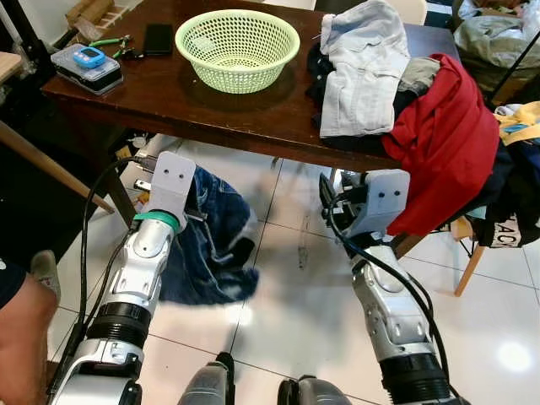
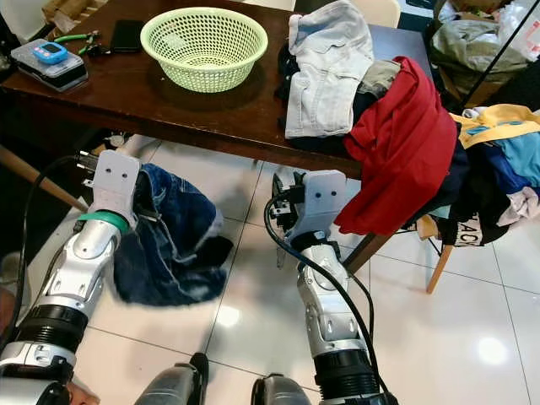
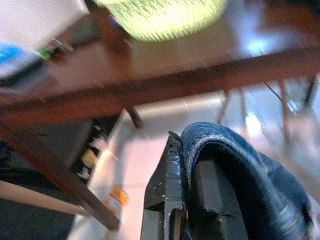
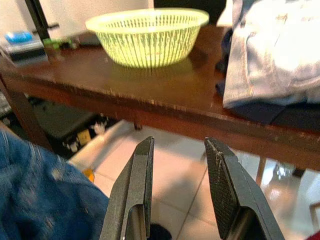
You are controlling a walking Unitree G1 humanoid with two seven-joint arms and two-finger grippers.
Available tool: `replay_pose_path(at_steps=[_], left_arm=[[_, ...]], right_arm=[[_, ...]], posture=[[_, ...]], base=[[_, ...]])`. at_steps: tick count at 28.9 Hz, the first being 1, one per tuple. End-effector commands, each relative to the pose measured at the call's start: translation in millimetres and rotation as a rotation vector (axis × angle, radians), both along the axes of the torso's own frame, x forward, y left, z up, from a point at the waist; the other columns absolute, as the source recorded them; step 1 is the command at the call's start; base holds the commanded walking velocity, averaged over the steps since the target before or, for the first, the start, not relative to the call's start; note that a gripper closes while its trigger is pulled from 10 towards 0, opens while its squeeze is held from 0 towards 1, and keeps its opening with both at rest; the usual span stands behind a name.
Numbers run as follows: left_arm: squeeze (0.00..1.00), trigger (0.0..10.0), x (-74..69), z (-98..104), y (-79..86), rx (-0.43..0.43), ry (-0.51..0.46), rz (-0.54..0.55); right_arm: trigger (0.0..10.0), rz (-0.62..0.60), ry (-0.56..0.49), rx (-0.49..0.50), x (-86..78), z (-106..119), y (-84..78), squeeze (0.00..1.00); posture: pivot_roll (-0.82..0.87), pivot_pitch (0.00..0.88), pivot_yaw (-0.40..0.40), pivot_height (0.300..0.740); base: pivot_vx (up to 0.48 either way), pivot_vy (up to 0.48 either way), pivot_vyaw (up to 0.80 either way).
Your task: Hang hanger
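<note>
Below the near counter (image 1: pixel 253 126) edge, left tool (image 3: pixel 200 200) pinches blue jeans (image 1: pixel 207 245), hem clear of the floor, likely carried for hanging. Right tool (image 4: pixel 177 185) is spread, empty, ready to assist. No hanger can be made out.

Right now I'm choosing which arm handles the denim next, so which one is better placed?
Left. The left gripper is already shut on the blue jeans below the table edge. The right gripper hangs open, holding nothing, beside them.
</note>
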State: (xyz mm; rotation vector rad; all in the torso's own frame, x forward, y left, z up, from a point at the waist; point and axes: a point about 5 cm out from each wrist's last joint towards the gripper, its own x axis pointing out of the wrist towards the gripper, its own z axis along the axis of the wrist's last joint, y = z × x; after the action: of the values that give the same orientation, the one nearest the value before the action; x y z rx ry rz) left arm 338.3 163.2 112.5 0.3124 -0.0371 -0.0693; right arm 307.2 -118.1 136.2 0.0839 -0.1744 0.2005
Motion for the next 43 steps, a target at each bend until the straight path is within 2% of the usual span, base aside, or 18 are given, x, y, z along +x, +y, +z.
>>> replay_pose_path(at_steps=[1, 2, 3, 5, 6, 7, 9, 10, 11, 12, 13, 15, 26, 31, 34, 35, 40, 43], left_arm=[[0.0, 10.0, -10.0, -25.8, -1.9, 0.03, 0.087, -0.013], [0.0, 10.0, -10.0, -25.8, -1.9, 0.03, 0.087, -0.013], [0.0, 10.0, -17.8, -43.6, -0.1, 0.065, 0.162, -0.031], [0.0, 10.0, -17.8, -43.6, -0.1, 0.065, 0.162, -0.031], [0.0, 10.0, -25.5, -57.8, 2.1, 0.087, 0.219, -0.051], [0.0, 10.0, -25.5, -57.8, 2.1, 0.087, 0.219, -0.051], [0.0, 10.0, -40.6, -83.5, 11.9, 0.124, 0.341, -0.079], [0.0, 10.0, -40.6, -83.5, 11.9, 0.124, 0.341, -0.079], [0.0, 10.0, -44.8, -89.3, 15.4, 0.133, 0.367, -0.088], [0.0, 10.0, -44.8, -89.3, 15.4, 0.133, 0.367, -0.088], [0.0, 10.0, -47.0, -92.1, 17.2, 0.14, 0.377, -0.092], [0.0, 10.0, -45.0, -88.0, 16.5, 0.119, 0.338, -0.086], [0.0, 10.0, -46.5, -87.9, 12.2, 0.074, 0.303, -0.086], [0.0, 10.0, -48.3, -89.8, 5.8, 0.057, 0.293, -0.087], [0.0, 10.0, -47.9, -90.8, 3.1, 0.035, 0.298, -0.07], [0.0, 10.0, -48.9, -92.9, 3.9, 0.029, 0.308, -0.06], [0.0, 10.0, -49.9, -94.8, 4.4, 0.024, 0.316, -0.054], [0.0, 10.0, -56.6, -101.6, 12.5, 0.037, 0.334, -0.026]], right_arm=[[10.0, -0.006, 0.054, -0.022, -4.1, -18.1, -3.4, 0.0], [10.0, -0.006, 0.054, -0.022, -4.1, -18.1, -3.4, 0.0], [10.0, -0.016, 0.102, -0.046, -6.3, -32.9, -6.0, 0.0], [10.0, -0.016, 0.102, -0.046, -6.3, -32.9, -6.0, 0.0], [10.0, -0.029, 0.151, -0.067, -8.6, -47.4, -9.0, 0.0], [10.0, -0.029, 0.151, -0.067, -8.6, -47.4, -9.0, 0.0], [10.0, -0.116, 0.296, -0.086, -11.7, -81.0, -21.5, 0.0], [10.0, -0.116, 0.296, -0.086, -11.7, -81.0, -21.5, 0.0], [10.0, -0.171, 0.362, -0.06, -12.4, -92.4, -28.8, 0.0], [10.0, -0.171, 0.362, -0.06, -12.4, -92.4, -28.8, 0.0], [10.0, -0.213, 0.409, -0.037, -13.3, -100.1, -34.6, 0.0], [10.0, -0.268, 0.476, 0.024, -15.6, -110.3, -44.8, 0.0], [10.0, -0.309, 0.536, 0.046, -27.6, -126.5, -54.2, 0.0], [10.0, -0.298, 0.549, 0.017, -34.2, -134.7, -54.7, 0.0], [10.0, -0.228, 0.553, -0.056, -37.5, -139.5, -49.2, 0.0], [10.0, -0.198, 0.565, -0.098, -39.4, -143.2, -48.0, 0.0], [10.0, -0.181, 0.579, -0.124, -41.1, -146.5, -48.5, 0.0], [10.0, -0.186, 0.635, -0.144, -45.4, -155.6, -52.1, 0.0]], posture=[[0.03, 0.059, 0.006, 0.733], [0.03, 0.059, 0.006, 0.733], [0.03, 0.057, 0.005, 0.733], [0.03, 0.057, 0.005, 0.733], [0.02, 0.055, 0.001, 0.733], [0.02, 0.055, 0.001, 0.733], [0.02, 0.048, -0.003, 0.733], [0.02, 0.048, -0.003, 0.733], [0.01, 0.046, -0.005, 0.733], [0.01, 0.046, -0.005, 0.733], [0.01, 0.044, -0.004, 0.733], [0.0, 0.042, -0.002, 0.733], [-0.03, 0.027, 0.019, 0.733], [-0.03, 0.033, 0.005, 0.733], [-0.03, 0.025, -0.015, 0.733], [-0.03, 0.024, -0.022, 0.733], [-0.02, 0.018, -0.026, 0.733], [0.0, 0.017, -0.037, 0.733]], base=[[0.0, 0.0, 0.0], [0.0, 0.0, 0.0], [0.0, 0.0, 0.0], [0.0, 0.0, 0.0], [0.0, 0.0, 0.0], [0.0, 0.0, 0.0], [0.0, 0.0, 0.0], [0.0, 0.0, 0.0], [0.0, 0.0, 0.0], [0.0, 0.0, 0.0], [0.0, 0.0, 0.0], [0.0, 0.0, 0.0], [0.0, 0.0, -0.1], [0.0, 0.0, -0.74], [0.0, 0.0, -0.74], [0.0, 0.0, -0.75], [0.0, 0.0, -0.75], [0.0, 0.0, -0.75]])
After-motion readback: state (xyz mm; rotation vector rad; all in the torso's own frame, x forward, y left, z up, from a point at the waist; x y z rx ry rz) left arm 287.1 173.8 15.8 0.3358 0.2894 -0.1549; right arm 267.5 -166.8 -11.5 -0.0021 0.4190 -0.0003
